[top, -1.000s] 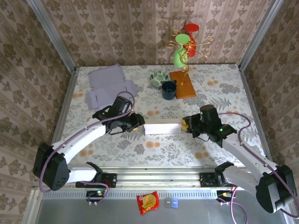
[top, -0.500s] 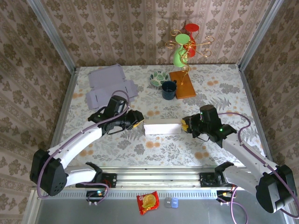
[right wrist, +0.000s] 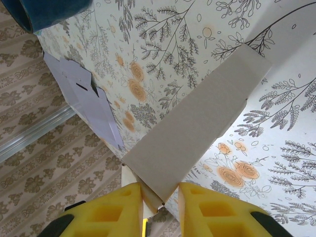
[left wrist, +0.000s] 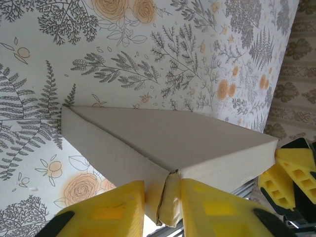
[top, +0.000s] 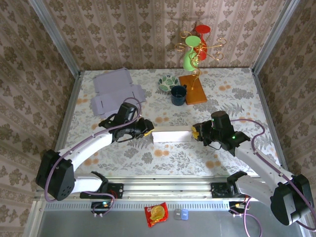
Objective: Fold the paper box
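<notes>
Along the far side of the table (top: 232,89) lie flat lilac box blanks (top: 114,89), a patterned bowl (top: 168,81), a dark blue cup (top: 178,95) and an orange board (top: 192,89), with a gold stand (top: 197,47) carrying green and red cups behind them, all well apart from the work. The paper box (top: 171,135) lies mid-table between the two arms, its long axis running left to right. The left gripper (left wrist: 163,190) pinches the box's left end flap between its yellow fingers, and the right gripper (right wrist: 160,192) clamps the box's right end.
</notes>
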